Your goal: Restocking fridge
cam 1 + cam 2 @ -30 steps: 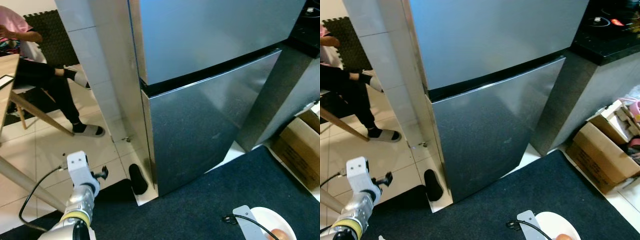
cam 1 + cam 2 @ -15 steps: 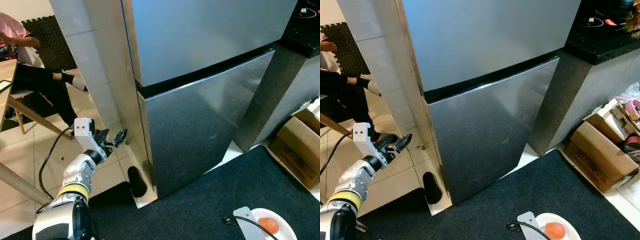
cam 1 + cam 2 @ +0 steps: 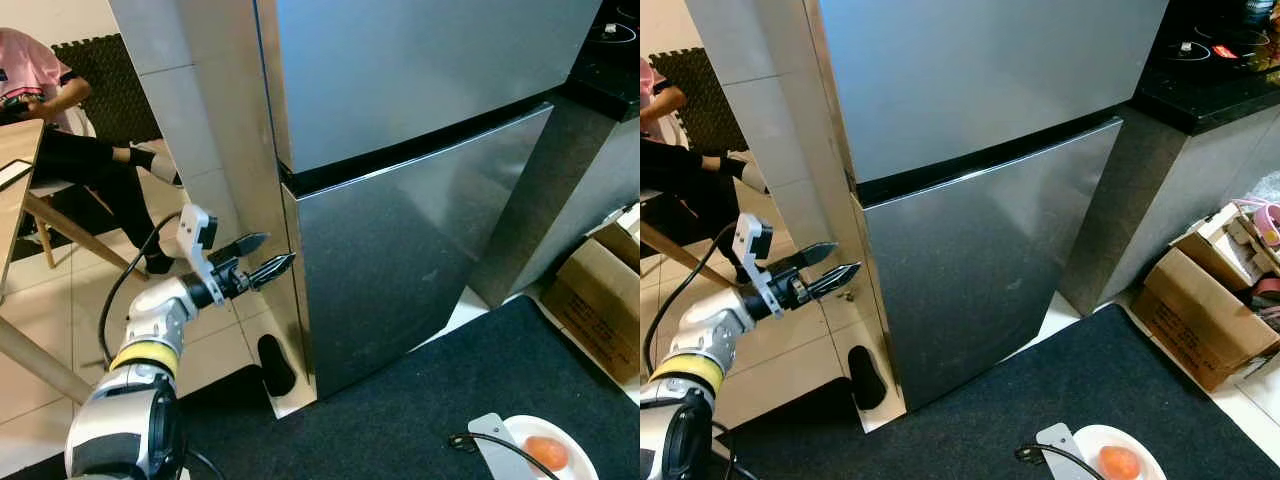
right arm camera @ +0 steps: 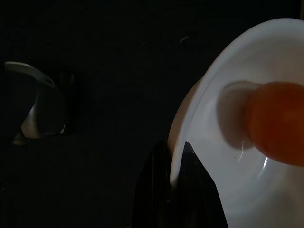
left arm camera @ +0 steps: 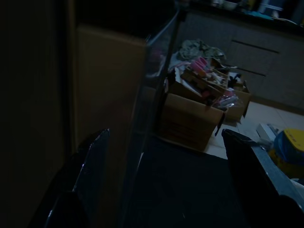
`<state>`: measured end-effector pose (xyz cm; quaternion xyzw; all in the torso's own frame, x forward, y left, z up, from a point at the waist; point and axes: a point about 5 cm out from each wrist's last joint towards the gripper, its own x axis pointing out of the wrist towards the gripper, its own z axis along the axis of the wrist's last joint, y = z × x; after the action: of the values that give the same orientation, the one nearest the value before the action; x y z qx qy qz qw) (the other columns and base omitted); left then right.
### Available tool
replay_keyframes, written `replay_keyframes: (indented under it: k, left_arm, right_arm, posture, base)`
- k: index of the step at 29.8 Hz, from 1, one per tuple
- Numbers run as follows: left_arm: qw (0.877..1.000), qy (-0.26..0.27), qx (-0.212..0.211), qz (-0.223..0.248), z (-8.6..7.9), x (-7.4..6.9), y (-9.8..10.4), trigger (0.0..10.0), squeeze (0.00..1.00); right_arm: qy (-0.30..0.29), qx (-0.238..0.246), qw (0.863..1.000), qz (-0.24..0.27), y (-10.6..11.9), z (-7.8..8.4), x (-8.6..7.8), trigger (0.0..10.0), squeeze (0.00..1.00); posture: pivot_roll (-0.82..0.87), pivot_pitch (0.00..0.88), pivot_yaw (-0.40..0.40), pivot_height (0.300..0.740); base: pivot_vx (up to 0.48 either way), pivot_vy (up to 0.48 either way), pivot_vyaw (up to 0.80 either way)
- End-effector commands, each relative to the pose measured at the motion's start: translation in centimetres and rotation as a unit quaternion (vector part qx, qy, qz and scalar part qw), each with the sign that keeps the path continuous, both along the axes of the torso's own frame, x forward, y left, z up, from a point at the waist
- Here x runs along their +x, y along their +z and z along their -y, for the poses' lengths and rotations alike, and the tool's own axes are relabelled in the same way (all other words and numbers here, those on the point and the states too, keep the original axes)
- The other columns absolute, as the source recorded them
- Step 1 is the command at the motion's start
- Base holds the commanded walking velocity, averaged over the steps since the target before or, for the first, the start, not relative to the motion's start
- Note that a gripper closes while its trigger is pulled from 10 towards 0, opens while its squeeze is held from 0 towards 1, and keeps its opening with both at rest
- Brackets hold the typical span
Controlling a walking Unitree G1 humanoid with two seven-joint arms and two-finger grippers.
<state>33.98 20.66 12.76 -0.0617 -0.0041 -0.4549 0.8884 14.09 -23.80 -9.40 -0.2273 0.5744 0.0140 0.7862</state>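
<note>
The silver fridge stands before me with both doors closed, a dark seam between the upper and lower door. My left gripper is open and raised at the fridge's left edge, just below that seam, its fingertips spread on either side of the door edge. My right gripper is low at my right, shut on the rim of a white plate. An orange fruit lies on the plate.
A person sits at a wooden table at the left. A black slipper lies at the fridge's foot beside a tiled column. Dark carpet covers the floor. A cardboard box and a dark counter are at the right.
My left arm has risen from near the floor and reached right, up to the fridge's left edge. The plate with the fruit stays in my right gripper.
</note>
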Motion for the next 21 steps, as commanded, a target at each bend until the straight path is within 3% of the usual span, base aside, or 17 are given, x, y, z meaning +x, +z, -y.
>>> replay_keyframes:
  k: [1,11,21]
  left_arm:
    - [1.0,-0.011,0.026,0.009,-0.4,0.2,0.8,10.0,0.0]
    - [0.998,0.016,0.019,0.054,2.1,2.5,3.5,10.0,0.0]
    - [0.997,0.016,0.044,0.062,3.1,3.2,4.4,10.0,0.0]
  right_arm:
    - [0.009,-0.011,1.0,0.009,0.2,0.4,0.4,10.0,0.0]
    - [0.017,-0.031,0.999,0.008,0.6,2.0,0.0,10.0,0.0]
    - [-0.007,-0.031,0.999,0.003,0.3,2.3,-1.2,10.0,0.0]
  posture:
    - [-0.04,0.0,0.023,0.74]
    - [-0.07,0.083,0.02,0.74]
    - [-0.11,0.099,0.067,0.74]
  base:
    - [0.0,0.0,0.0]
    - [0.0,0.0,0.0]
    - [0.0,0.0,0.0]
